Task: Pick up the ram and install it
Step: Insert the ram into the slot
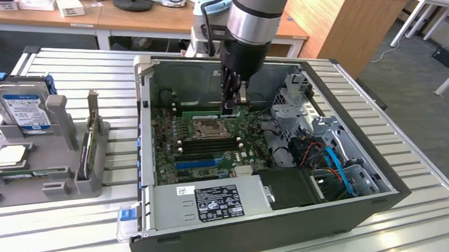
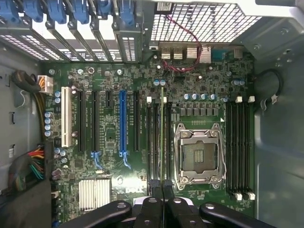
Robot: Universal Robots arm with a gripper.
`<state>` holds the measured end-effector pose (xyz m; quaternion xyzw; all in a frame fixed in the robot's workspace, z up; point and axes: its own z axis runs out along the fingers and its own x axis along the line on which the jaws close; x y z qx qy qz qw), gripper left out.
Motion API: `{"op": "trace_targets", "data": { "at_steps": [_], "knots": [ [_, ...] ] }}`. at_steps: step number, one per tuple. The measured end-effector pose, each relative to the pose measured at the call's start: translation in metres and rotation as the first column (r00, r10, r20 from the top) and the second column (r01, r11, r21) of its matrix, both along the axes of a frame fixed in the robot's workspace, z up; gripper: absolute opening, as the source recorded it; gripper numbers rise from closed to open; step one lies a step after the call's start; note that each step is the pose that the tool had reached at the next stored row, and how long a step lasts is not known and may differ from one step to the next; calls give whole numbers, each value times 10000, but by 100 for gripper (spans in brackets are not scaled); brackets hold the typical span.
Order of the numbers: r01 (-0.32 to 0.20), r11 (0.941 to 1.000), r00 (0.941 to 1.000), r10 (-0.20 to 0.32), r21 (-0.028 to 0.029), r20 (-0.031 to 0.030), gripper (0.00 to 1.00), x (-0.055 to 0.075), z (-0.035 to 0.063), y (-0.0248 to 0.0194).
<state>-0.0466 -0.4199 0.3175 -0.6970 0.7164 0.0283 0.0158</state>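
The arm reaches down into the open computer case [image 1: 288, 224], which lies on its side on the slatted surface [image 1: 63, 221]. The gripper [image 2: 162, 184] has its jaws clamped together on the ram [image 2: 162, 133]. In the wrist view the ram appears edge-on, as a thin green line running along the bank of memory slots [image 2: 154, 137] between the CPU socket [image 2: 198, 154] and the blue expansion slot [image 2: 122, 123]. In the exterior view the gripper [image 1: 234, 106] holds one end of the ram [image 1: 205, 114], just beyond the CPU socket [image 1: 208, 127]. The stick stands upright, its long edge level and parallel to the motherboard [image 1: 210, 154].

The step in hand appears to be seating the ram in its slot. It cannot be told whether the edge connector has already entered the slot or is just above it.

Doing this well likely depends on these points:
- The ram should be kept upright and exactly in line with a single slot, not straddling two neighbouring slots.
- The white latch [image 2: 165, 99] at the far end should be open.
- The grip is at one end, so downward pressure could tilt the stick. A straight, even push would suit better.
- A skewed entry risks jamming the ram or stressing the board.
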Motion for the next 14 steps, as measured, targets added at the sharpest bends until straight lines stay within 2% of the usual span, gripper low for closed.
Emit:
{"op": "trace_targets", "data": {
  "at_steps": [14],
  "knots": [
    [0, 10000, 10000, 0, -1, 45, 12, 0, -139, 0]
  ]
}}
